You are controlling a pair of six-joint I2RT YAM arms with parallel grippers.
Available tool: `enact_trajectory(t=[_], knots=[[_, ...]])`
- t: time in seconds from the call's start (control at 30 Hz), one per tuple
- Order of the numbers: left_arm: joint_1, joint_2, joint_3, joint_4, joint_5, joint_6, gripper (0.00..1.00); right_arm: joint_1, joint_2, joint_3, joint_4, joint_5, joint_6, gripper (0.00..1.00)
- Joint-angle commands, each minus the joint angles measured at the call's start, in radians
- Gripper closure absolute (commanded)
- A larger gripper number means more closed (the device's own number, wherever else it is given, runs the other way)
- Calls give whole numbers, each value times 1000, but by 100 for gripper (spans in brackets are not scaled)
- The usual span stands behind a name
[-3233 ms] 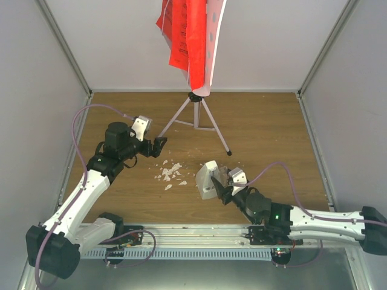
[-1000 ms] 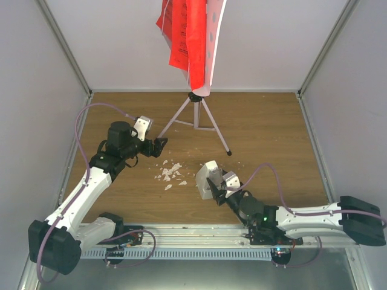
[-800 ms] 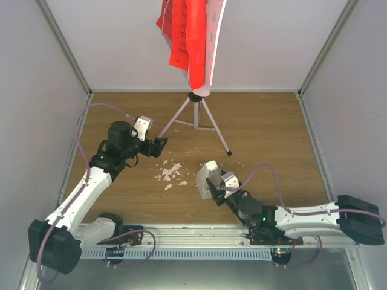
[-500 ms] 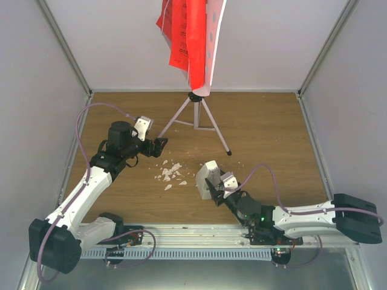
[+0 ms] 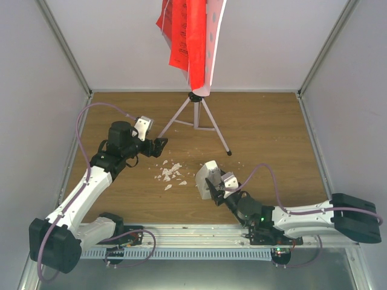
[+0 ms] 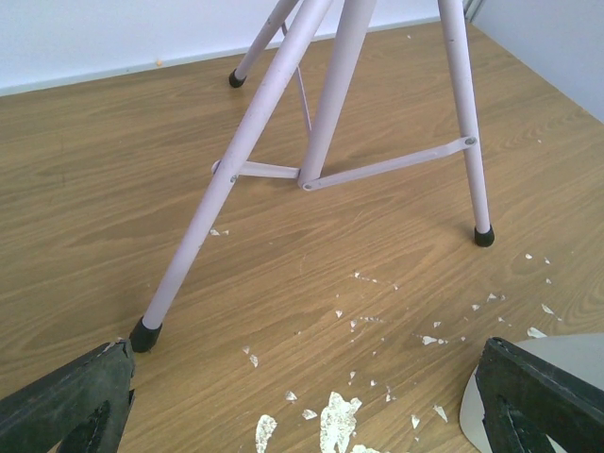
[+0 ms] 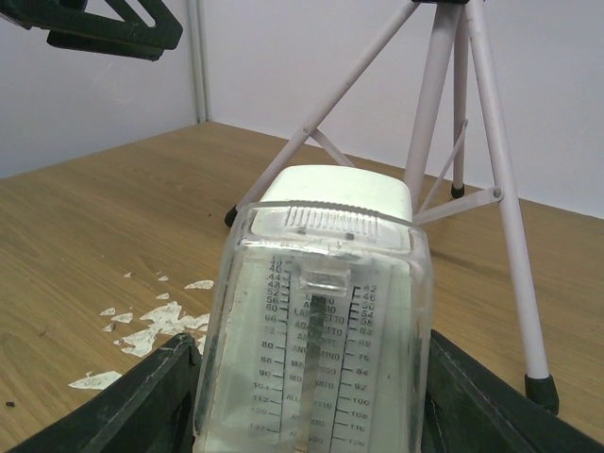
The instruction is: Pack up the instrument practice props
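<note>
The music stand is at the back: pale perforated plate (image 5: pixel 215 36), red ribbed sheets (image 5: pixel 187 36), pale lilac tripod legs (image 5: pixel 198 116). The legs also show in the left wrist view (image 6: pixel 326 123) and the right wrist view (image 7: pixel 444 104). The white pyramid metronome (image 5: pixel 207 178) stands on the wood floor, its clear scaled front filling the right wrist view (image 7: pixel 316 330). My right gripper (image 5: pixel 219 186) has a finger against each side of it. My left gripper (image 5: pixel 161 145) is open and empty, well above the floor (image 6: pixel 302 406) beside the tripod's left foot (image 6: pixel 144 332).
Small white crumbs (image 5: pixel 170 172) lie between the grippers and also show in the left wrist view (image 6: pixel 340 415) and the right wrist view (image 7: pixel 156 321). White walls close the wooden floor (image 5: pixel 266 133) on three sides. A metal rail (image 5: pixel 193 232) runs along the near edge.
My right arm has shifted only slightly, its gripper still around the metronome, which has stayed in place. My left arm has hardly moved.
</note>
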Motion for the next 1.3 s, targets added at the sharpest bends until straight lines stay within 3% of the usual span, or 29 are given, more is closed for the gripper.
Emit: enact_trajectory(t=[0.0,0.27,0.63,1.27], knots=[[8,5,-1,42,10,16,1,9,17,-13,23,18,39,42],[8,4,-1,43,6,17,1,8,90,22,-32,56,92,42],[8,3,-1,43,8,17,1,9,152,20,27,46,85,42],[8,5,-1,43,14,17,1,8,73,-49,75,41,-58,42]])
